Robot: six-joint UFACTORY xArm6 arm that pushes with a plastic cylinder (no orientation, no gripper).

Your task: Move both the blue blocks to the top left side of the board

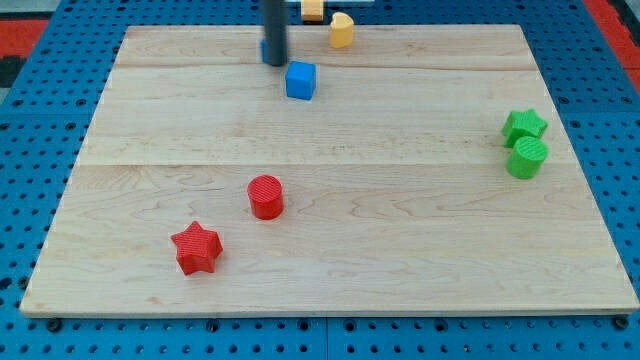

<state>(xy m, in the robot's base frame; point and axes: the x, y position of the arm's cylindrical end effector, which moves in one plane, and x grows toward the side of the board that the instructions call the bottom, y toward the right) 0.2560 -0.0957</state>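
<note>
A blue cube [301,80] lies near the view's top, a little left of centre, on the wooden board [320,250]. My tip [273,62] stands just to the upper left of the blue cube, close to it. Whether they touch I cannot tell. A second blue block shows in this view, partly hidden behind my tip.
A yellow block [342,30] lies at the view's top edge, with an orange block [313,10] beside it at the frame edge. A red cylinder [266,196] and red star [196,248] lie lower left. A green star [524,126] and green cylinder [527,158] touch at the right.
</note>
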